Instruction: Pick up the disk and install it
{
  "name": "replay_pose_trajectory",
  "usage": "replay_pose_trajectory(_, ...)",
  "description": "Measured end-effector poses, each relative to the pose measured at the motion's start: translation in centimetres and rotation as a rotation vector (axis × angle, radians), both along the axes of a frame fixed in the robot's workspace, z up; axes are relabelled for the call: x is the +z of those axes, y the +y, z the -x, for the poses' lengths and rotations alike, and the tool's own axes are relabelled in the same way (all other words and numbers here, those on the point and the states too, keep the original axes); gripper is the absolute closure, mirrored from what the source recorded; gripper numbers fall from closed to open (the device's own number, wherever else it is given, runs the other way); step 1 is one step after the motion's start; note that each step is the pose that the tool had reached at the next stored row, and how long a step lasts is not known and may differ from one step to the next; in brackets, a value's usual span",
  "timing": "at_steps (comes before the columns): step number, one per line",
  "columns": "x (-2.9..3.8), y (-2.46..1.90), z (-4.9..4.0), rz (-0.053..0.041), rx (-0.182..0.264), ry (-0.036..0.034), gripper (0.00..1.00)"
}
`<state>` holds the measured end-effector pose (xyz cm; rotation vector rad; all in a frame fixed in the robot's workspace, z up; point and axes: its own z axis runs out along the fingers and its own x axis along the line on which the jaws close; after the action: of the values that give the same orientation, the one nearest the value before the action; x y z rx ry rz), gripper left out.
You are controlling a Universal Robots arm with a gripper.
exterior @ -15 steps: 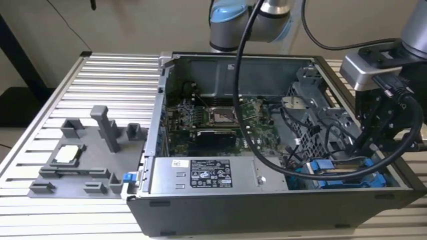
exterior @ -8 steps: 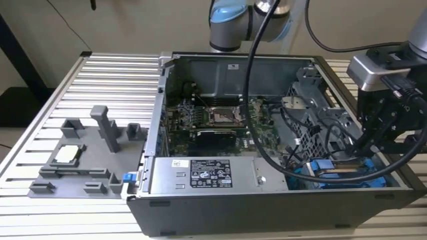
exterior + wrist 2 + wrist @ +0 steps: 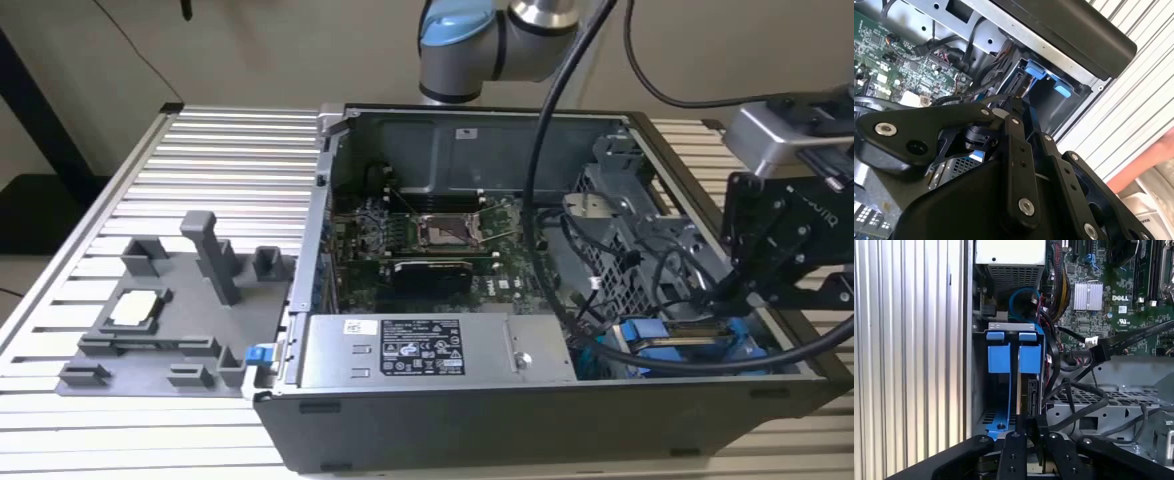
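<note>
Jaws clenched on the disk (image 3: pixel 1030 360), already well down the case's (image 3: pixel 400 420) corner bay; only final seating and release look left.

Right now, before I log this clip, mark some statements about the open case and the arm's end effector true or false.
1. The open dark computer case lies on a ribbed aluminium table. True.
2. The black end effector hangs beyond the case, above the bare table. False: it is at the case's drive bay, which holds blue plastic carrier frames.
3. A grey metal box with a black-and-white sticker sits in the case. True.
4. A panel covers the green motherboard. False: it lies exposed.
</note>
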<state>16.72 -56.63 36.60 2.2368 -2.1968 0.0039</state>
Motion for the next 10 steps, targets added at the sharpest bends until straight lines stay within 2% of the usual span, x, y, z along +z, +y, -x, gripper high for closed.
replay_pose_trajectory(2, -0.10, 0.00, -0.46, -0.0001, 0.000, 0.0132, 0.81)
replay_pose_trajectory(3, -0.21, 0.01, -0.53, -0.0009, 0.000, 0.0161, 0.81)
replay_pose_trajectory(6, -0.41, 0.00, -0.53, -0.0048, 0.000, 0.0198, 0.81)
replay_pose_trajectory(10, -0.84, 0.00, -0.55, -0.0186, 0.000, 0.0199, 0.81)
